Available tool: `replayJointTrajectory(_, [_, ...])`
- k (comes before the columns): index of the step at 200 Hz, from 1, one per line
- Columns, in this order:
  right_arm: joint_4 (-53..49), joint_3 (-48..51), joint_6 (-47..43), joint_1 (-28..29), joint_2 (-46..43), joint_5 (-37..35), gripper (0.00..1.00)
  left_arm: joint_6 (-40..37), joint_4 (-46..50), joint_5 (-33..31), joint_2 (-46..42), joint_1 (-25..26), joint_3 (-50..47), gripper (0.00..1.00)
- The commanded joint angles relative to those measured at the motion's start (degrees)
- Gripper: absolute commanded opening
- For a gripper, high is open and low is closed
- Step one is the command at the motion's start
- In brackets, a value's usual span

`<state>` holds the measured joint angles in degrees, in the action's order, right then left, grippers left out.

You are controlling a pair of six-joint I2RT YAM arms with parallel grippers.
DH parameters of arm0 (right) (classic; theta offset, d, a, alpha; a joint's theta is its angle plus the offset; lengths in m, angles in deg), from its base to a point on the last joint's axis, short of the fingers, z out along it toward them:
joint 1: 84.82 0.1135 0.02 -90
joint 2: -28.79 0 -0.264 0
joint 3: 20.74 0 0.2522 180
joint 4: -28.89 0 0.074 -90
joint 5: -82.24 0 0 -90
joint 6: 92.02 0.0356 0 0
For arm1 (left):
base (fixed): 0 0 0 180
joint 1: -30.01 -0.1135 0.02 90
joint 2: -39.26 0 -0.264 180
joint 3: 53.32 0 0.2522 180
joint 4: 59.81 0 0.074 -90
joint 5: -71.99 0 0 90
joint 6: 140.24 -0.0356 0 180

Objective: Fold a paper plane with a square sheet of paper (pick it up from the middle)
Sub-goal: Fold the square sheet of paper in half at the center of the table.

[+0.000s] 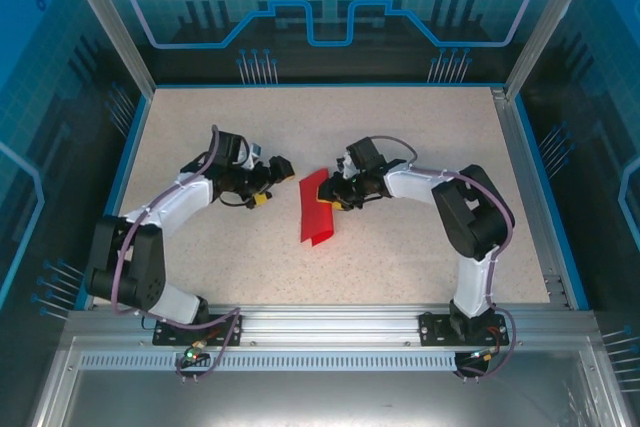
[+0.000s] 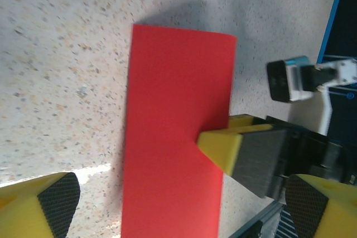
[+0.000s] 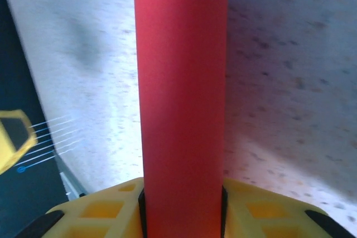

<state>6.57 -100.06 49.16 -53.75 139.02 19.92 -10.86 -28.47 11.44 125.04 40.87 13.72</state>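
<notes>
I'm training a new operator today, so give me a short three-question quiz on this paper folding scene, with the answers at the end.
1. True or false: the left gripper holds the red paper.
2. Which is clamped on the paper's edge? A) the left gripper B) the right gripper C) neither
3. Fill in: the left gripper's jaws stand ___.
Key: 1 false; 2 B; 3 open.

Sheet of paper (image 1: 318, 209) on the table (image 1: 420, 127) between left fingers (image 2: 56, 202), apart, and right fingers (image 2: 223, 146) on its right edge
</notes>
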Motion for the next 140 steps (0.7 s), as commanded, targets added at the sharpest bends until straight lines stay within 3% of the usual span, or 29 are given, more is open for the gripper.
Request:
replayJointTrajectory(1, [-5.24,0.53,-2.48,-0.84,0.47,-4.08,0.38,1.23,-0.01,2.30,1.91,1.88,2.35,0.99])
replayJointTrajectory(44, [-6.35,2.79,-3.41,-2.13,-1.81,-5.80,0.51,1.06,1.34,2.37,7.36,5.57,6.56,0.99])
replayJointTrajectory(140, [-1.11,7.84,-3.49,-4.87,-4.79,-0.45,0.51,3.66,0.88,1.84,10.01,8.70,5.33,0.97])
